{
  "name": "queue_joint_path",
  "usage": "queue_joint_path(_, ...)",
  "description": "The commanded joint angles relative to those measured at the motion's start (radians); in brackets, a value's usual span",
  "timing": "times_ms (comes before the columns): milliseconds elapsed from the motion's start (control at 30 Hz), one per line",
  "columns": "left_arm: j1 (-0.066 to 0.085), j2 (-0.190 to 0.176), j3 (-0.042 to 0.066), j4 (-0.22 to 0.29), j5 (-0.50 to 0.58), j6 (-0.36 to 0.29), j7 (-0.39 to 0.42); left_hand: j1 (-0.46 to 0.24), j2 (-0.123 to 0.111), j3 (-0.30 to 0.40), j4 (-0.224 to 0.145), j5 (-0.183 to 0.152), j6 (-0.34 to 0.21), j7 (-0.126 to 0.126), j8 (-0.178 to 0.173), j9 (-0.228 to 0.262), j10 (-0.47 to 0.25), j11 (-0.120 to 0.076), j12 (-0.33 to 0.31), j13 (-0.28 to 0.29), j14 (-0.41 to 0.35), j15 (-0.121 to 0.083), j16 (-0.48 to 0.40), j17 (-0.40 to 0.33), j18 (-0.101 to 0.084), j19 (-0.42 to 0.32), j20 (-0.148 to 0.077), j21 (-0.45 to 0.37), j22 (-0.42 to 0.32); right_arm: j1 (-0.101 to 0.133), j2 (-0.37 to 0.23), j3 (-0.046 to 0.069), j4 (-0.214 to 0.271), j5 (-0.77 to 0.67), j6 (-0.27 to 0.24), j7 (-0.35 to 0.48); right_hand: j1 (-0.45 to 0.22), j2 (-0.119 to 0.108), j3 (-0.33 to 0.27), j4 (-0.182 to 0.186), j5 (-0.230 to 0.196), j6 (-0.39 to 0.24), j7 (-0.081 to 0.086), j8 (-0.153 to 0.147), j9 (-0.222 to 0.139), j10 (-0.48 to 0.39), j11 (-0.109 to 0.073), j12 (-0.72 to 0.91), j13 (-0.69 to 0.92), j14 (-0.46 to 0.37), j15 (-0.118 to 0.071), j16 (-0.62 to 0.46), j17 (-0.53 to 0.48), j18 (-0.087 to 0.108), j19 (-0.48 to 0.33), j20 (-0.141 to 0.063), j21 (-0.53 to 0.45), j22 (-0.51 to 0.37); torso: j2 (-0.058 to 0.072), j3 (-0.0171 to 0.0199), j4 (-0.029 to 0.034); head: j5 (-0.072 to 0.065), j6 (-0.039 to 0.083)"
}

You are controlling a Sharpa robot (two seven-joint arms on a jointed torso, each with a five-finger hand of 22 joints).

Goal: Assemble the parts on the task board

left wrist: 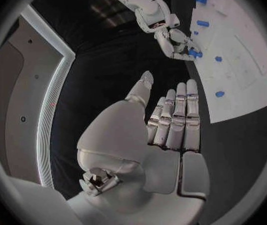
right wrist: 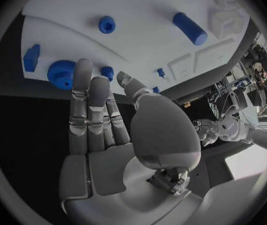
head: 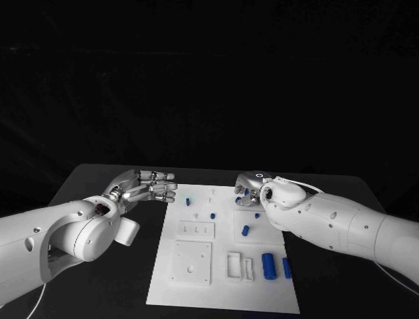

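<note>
So from my remote seat: the task board [head: 224, 266] is a flat white plate lying mid-desk [head: 104, 183] with small blue parts [head: 267, 260] scattered on it, a few standing as little pegs, two lying as cylinders at the near end. My left hand [head: 150, 187] floats just off the board's far left corner, fingers straight and side by side, holding nothing. My right hand [head: 250, 188] sits over the far right edge. The right wrist view shows its fingers [right wrist: 83, 102] extended with the tips at a blue toothed wheel [right wrist: 61, 74]; whether they touch it I can't tell.
</note>
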Motion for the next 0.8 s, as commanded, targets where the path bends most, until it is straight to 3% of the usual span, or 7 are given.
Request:
queue_joint_path(33,0.003,0.004,0.001,-0.001,0.000,-0.001,0.004,-0.007,-0.001,0.003,-0.001,0.000,0.006,0.001,0.004,0.001,0.006,0.004,0.005,0.002,0.003,0.000,0.000,0.002,-0.016,0.001,-0.004,0.005,-0.003,-0.001,0.002,0.000,0.000,-0.028,0.016,-0.011,-0.001,-0.007,0.025,-0.005,-0.005,0.002,-0.001,0.000,-0.001,0.002,-0.001,-0.003,-0.001,-0.004,0.002,0.004,-0.002,0.017,0.016,0.005,-0.003,0.009,0.010,-0.0016,-0.0002,0.001,0.004)
queue_joint_path(167,0.003,0.006,0.001,-0.002,0.003,0.002,0.003,-0.011,-0.001,0.002,0.002,-0.001,0.003,0.001,0.003,0.001,0.005,0.005,0.005,0.002,0.003,0.001,0.000,0.002,-0.016,0.001,-0.003,0.005,-0.004,-0.001,0.004,0.000,-0.001,-0.034,0.017,-0.013,-0.008,-0.010,0.059,-0.010,-0.008,0.009,-0.001,0.000,-0.001,0.007,-0.002,-0.004,-0.001,-0.004,0.001,0.004,-0.003,0.017,0.014,0.003,-0.002,0.018,0.013,-0.0019,-0.0020,0.000,0.007)
queue_joint_path(500,0.003,0.008,0.001,-0.003,0.006,0.006,-0.001,-0.013,0.000,0.002,0.008,-0.002,0.001,0.002,0.003,0.001,0.004,0.005,0.005,0.002,0.002,0.001,0.000,0.002,-0.016,0.001,-0.003,0.003,-0.008,-0.001,0.007,0.000,-0.003,-0.038,0.027,-0.012,-0.030,-0.018,0.151,-0.020,-0.005,0.027,-0.003,0.000,-0.001,0.026,-0.006,-0.004,-0.002,-0.005,-0.002,0.007,-0.002,0.016,0.007,0.000,0.000,0.055,0.020,-0.0039,0.0018,0.000,0.012)
queue_joint_path(800,0.003,0.009,0.001,-0.004,0.009,0.006,0.001,-0.015,0.002,0.002,0.015,-0.002,-0.001,0.002,0.003,0.001,0.003,0.006,0.005,0.002,0.002,0.001,0.000,0.002,-0.016,0.002,-0.002,0.002,-0.012,-0.001,0.009,0.000,-0.007,-0.038,0.031,-0.005,-0.041,-0.005,0.221,-0.013,-0.047,0.043,-0.006,0.001,0.000,0.041,-0.010,-0.004,-0.002,-0.005,-0.004,0.007,-0.002,0.015,0.002,-0.002,0.000,0.075,0.025,-0.0047,0.0002,0.000,0.015)
